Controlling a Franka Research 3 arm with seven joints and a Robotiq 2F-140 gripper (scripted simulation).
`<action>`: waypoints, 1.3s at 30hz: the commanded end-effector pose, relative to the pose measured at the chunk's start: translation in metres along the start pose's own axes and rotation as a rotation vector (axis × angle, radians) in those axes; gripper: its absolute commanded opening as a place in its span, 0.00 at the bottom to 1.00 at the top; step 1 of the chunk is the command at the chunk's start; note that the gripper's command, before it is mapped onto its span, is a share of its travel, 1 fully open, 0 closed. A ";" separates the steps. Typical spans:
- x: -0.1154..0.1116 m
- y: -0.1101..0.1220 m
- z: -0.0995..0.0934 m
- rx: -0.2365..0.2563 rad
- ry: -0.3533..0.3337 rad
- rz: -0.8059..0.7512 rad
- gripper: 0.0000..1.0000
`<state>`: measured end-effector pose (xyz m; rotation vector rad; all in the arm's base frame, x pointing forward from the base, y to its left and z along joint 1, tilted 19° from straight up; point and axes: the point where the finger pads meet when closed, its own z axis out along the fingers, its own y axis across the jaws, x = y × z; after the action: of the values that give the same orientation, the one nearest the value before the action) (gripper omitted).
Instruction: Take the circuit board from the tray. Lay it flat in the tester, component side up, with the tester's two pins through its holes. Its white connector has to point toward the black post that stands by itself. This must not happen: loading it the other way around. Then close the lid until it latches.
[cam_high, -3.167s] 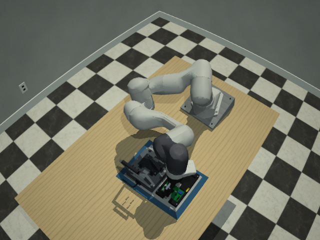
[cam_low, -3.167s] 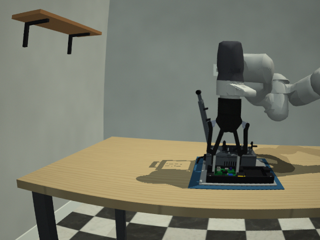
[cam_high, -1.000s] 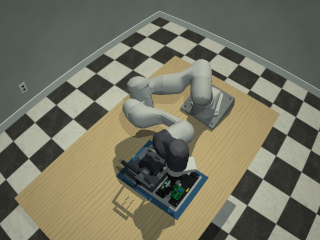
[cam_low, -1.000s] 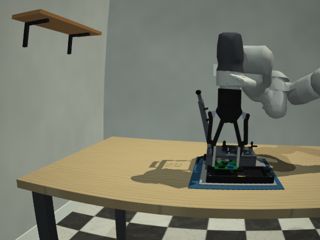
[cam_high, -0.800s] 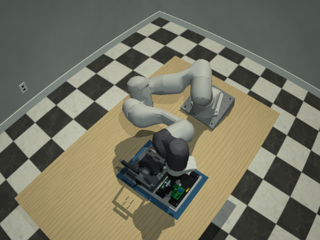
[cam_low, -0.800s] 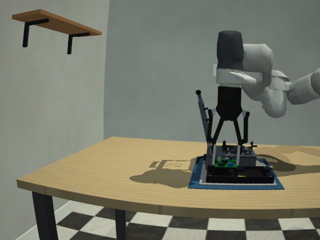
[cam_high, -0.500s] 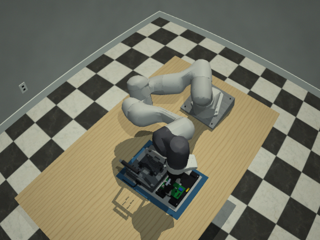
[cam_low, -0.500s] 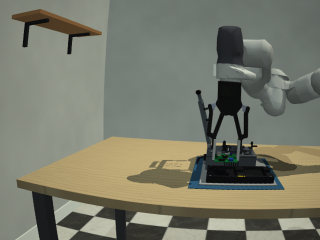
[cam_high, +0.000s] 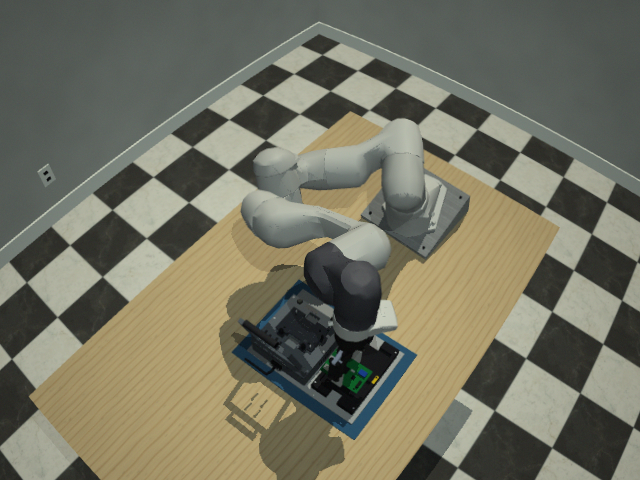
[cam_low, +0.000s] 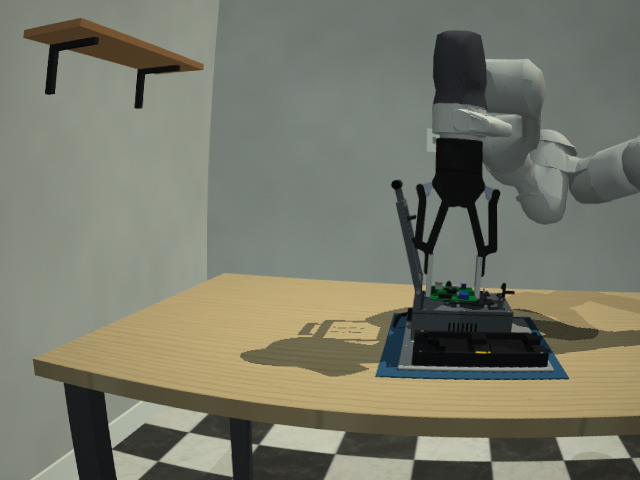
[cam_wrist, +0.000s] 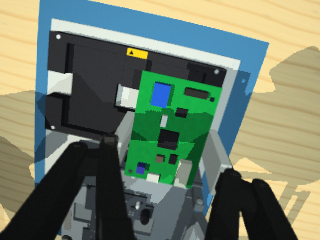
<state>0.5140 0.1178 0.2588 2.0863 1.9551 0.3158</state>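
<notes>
Black and pale marbled tiles checker the floor (cam_high: 266, 107) (cam_low: 374, 443) beneath gray walls (cam_high: 129, 62) (cam_low: 320, 129), where a brown shelf (cam_low: 124, 46) hangs on black brackets in the exterior view. A light wooden table (cam_high: 170, 330) (cam_low: 206, 361) (cam_wrist: 295, 25), its grain in long wavy streaks, carries a blue mat (cam_high: 405, 356) (cam_low: 387, 366) (cam_wrist: 250, 50) and the work gear. The green circuit board (cam_high: 356, 376) (cam_low: 453, 294) (cam_wrist: 172, 127) is held between the pale finger pads of the black gripper (cam_high: 347, 369) (cam_low: 454, 286) (cam_wrist: 169, 133), component side up and above the black plastic tray (cam_high: 348, 403) (cam_low: 480, 358) (cam_wrist: 95, 95). The pincer stands partly spread, a pad at either long edge of the board. Rectangular and flat, the board bears square dark chips, a blue block and a whitish connector (cam_wrist: 183, 173) at the end nearer the tester. Beside the tray, the boxy gray tester (cam_high: 305, 369) (cam_low: 462, 320) (cam_wrist: 165, 200) shows a slotted side, its framed lid (cam_high: 276, 348) (cam_low: 410, 242) raised and leaning slightly back. A yellow label (cam_high: 375, 379) (cam_low: 482, 352) (cam_wrist: 137, 53) marks the tray's rim.

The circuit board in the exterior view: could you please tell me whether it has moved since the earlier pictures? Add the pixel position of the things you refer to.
Yes, upward: the circuit board (cam_high: 355, 375) (cam_low: 453, 294) (cam_wrist: 172, 131) has risen clear of the black tray (cam_high: 348, 403) (cam_low: 480, 358) (cam_wrist: 92, 90).
</notes>
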 end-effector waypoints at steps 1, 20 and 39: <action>0.000 -0.003 -0.005 0.009 -0.003 0.007 0.46; 0.000 -0.003 -0.011 0.009 -0.003 0.007 0.46; 0.000 -0.003 -0.011 0.009 -0.003 0.007 0.46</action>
<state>0.5087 0.1175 0.2674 2.0942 1.9529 0.3061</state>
